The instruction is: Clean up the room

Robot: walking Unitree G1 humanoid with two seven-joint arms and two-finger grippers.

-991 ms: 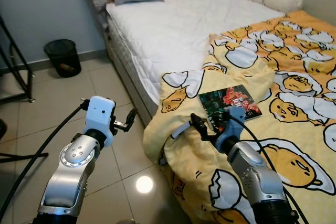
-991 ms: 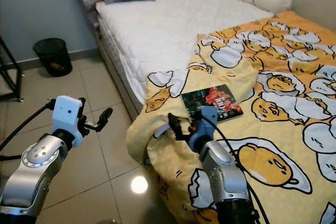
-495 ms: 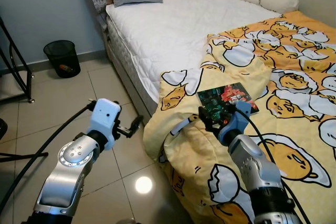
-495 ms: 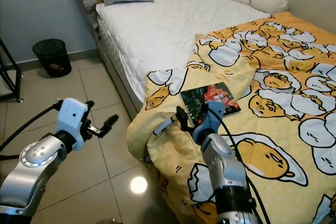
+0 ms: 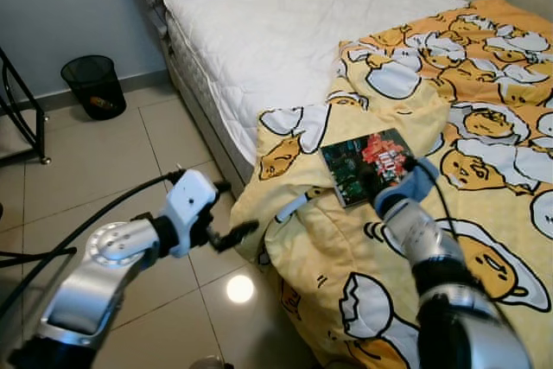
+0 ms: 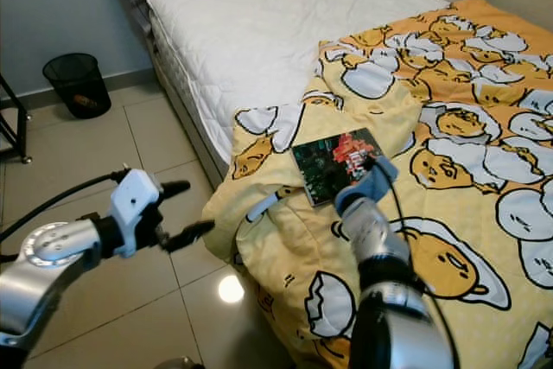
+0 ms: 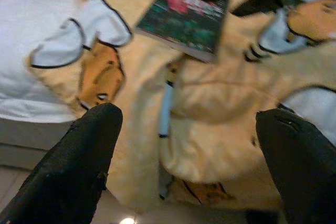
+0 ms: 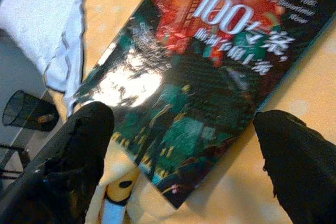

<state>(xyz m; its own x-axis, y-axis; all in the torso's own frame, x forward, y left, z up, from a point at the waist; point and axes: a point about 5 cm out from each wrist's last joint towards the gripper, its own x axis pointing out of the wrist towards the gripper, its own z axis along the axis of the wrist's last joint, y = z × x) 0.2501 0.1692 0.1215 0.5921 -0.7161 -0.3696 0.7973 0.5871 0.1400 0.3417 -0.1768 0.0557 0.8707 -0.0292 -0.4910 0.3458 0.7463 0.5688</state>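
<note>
Lying flat on the yellow egg-print duvet (image 5: 484, 127), near its bunched front fold at about 1 o'clock from the robot: a glossy book (image 5: 370, 164), cover up, corner toward the bed's edge. Reached out to it at the near corner: the right gripper (image 8: 178, 129), fingers spread wide apart, one black finger (image 8: 73, 156) off the book's left edge over the duvet, the other (image 8: 299, 166) past its right side, nothing between them yet — probably lined up to straddle the cover before closing. Held low at 10 o'clock over the tiled floor (image 5: 104, 162): the left gripper (image 5: 232, 232), also spread apart and empty, aimed toward the hanging fold, likely just parked clear. Soft, rumpled cloth under the book, so little firm edge to slip a finger beneath; a corner overhanging a crease looks the best purchase. Bare white mattress (image 5: 259, 32) open at 12 o'clock. Black wire bin (image 5: 92, 85) at 10 o'clock by the wall, well apart, with open tile between.
</note>
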